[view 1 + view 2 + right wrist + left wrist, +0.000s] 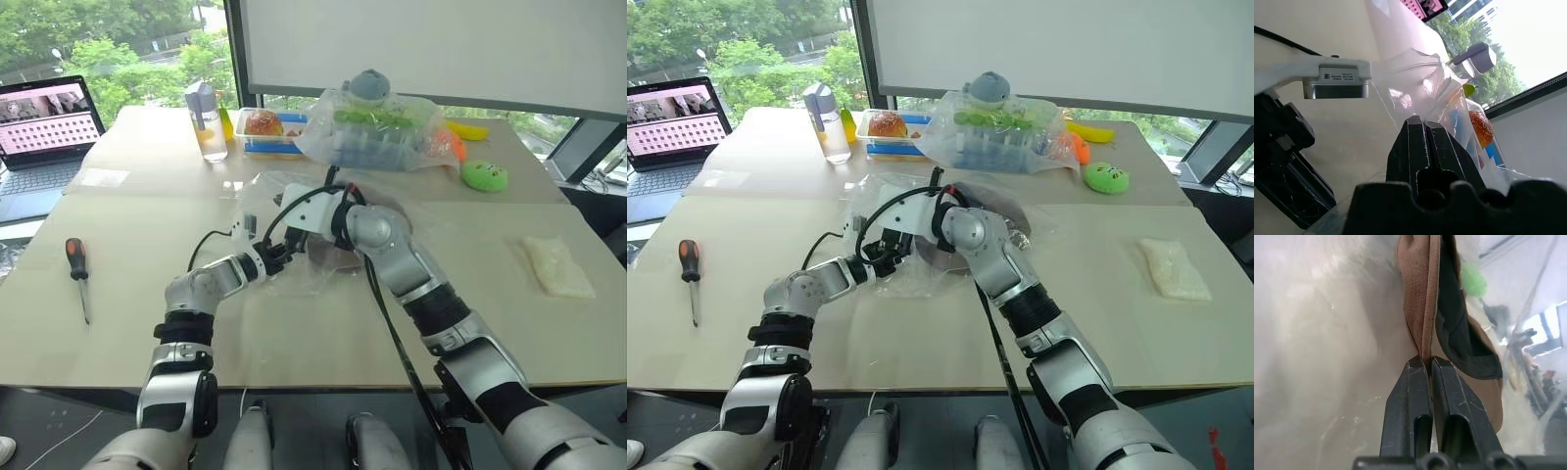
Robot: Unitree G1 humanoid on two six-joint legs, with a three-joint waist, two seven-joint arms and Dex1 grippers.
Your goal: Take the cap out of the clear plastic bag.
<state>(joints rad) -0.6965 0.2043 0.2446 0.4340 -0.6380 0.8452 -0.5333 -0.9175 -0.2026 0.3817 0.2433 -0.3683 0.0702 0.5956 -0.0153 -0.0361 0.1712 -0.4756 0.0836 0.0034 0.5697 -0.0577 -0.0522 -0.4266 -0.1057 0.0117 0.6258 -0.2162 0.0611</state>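
Nearest to us, on the left of the worktop (294,343), a screwdriver (77,269) with an orange and black handle lies alone. Toward the middle, our left gripper (1425,363) reaches into the clear plastic bag (884,201), and in the left wrist view we see its jaws pressed together on a fold of the cap (1420,293), brown fabric pinched between the black fingers (1410,396). The cap lies inside the bag at the worktop's centre, its dark panels showing through the plastic just beyond our right forearm. Our right gripper (1422,125) is just above the left one, jaws together on the glossy film of the bag's edge, as the right wrist view shows. Off to the right, well apart, a white flat pouch (556,264) rests on the worktop. Farther back sit a lumpy clear bag (377,132) with green and blue shapes, a green toy (484,176), a bottle (208,122), and a blue tray (269,145) with a bun. A laptop (44,147) stands open at the far left.
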